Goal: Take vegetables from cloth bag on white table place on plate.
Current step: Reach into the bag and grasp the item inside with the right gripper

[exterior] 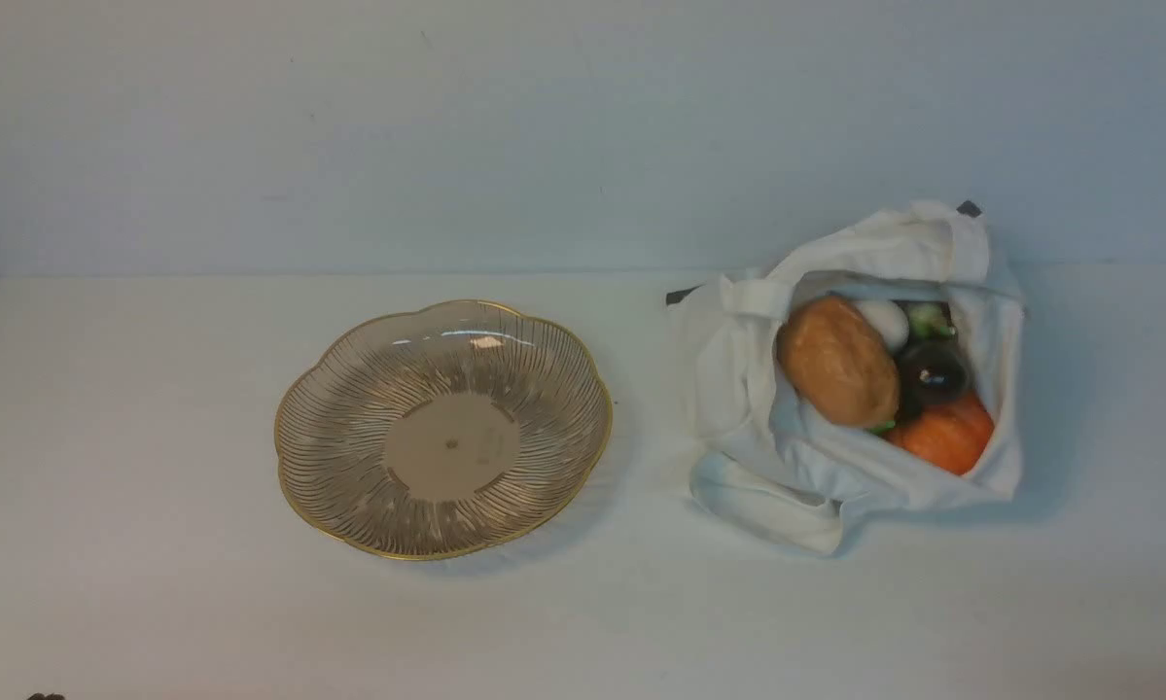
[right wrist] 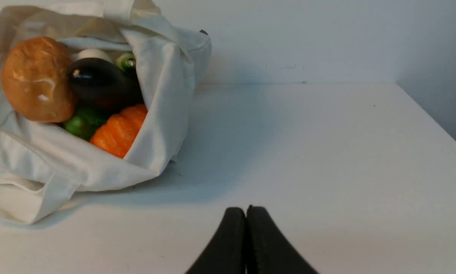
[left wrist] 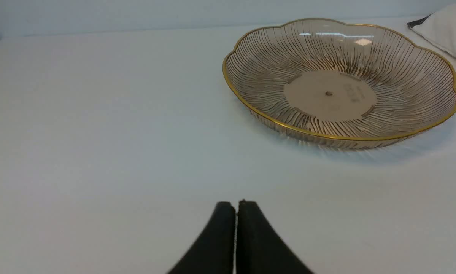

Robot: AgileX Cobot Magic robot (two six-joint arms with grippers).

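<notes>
- the left end effector [left wrist: 236, 207] has its fingertips together with nothing between them, probably because it is parked out of the way until the lifting begins.
- the glass plate [exterior: 451, 447] sits upright on the white counter [exterior: 155, 603], its flat centre bare; it likely stands beside the bag to keep each carry short, and its raised gold rim should stop round things rolling off.
- the cloth tote bag [exterior: 728, 369] lies to the right of the plate, apart from it, mouth gaping toward the robot, presumably so the vegetables can be reached without digging; one strap handle [exterior: 767, 506] flops onto the counter and might snag a fingertip.
- inside the bag, the brown potato [exterior: 838, 360] leans on the left side of the opening, on top and so probably the easiest first pick; the white egg-shaped vegetable [exterior: 882, 323], dark eggplant [exterior: 933, 372], green pepper [exterior: 929, 319] and orange pumpkin [exterior: 944, 435] crowd against one another.
- the right end effector [right wrist: 247, 213] is closed on nothing too, and would have to open before any grasp.
- as for reach, the plate lies out ahead of the left end effector, not touching it.
- all the vegetables seen are in the bag, beyond the right end effector's tips and well apart from them.
</notes>
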